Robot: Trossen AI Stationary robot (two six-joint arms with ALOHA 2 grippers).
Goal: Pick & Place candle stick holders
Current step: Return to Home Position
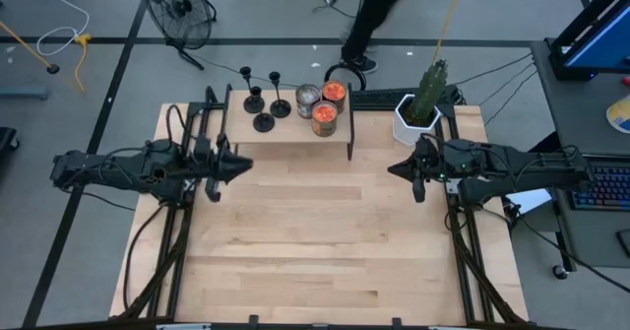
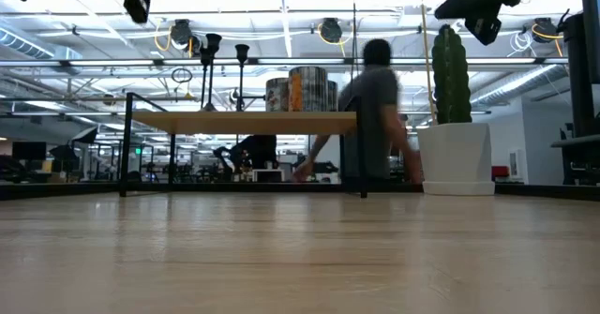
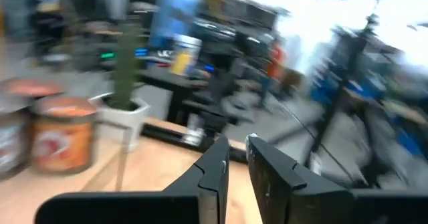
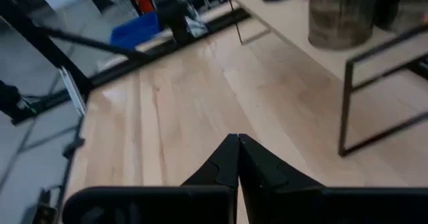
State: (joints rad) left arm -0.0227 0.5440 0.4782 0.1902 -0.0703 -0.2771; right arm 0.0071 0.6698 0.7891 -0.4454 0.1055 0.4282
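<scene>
The left end effector (image 1: pixel 239 163) hangs just off the left end of the low wooden shelf with black metal legs (image 1: pixel 295 136), released, its fingers parted by a narrow gap. The right end effector (image 1: pixel 395 168) hangs off the shelf's right end, clenched on nothing. The pale wooden tabletop (image 1: pixel 315 236) spreads in front of the shelf.

On the shelf's left half stand three small black candle stick holders (image 1: pixel 263 121), and on its right half three short tin cans (image 1: pixel 325 119). One green cactus in a white pot (image 1: pixel 417 113) stands right of the shelf. Behind the shelf, on the grey floor, are a blurred person in dark clothes (image 1: pixel 372 15) and one black floor fan (image 1: pixel 178 8).
</scene>
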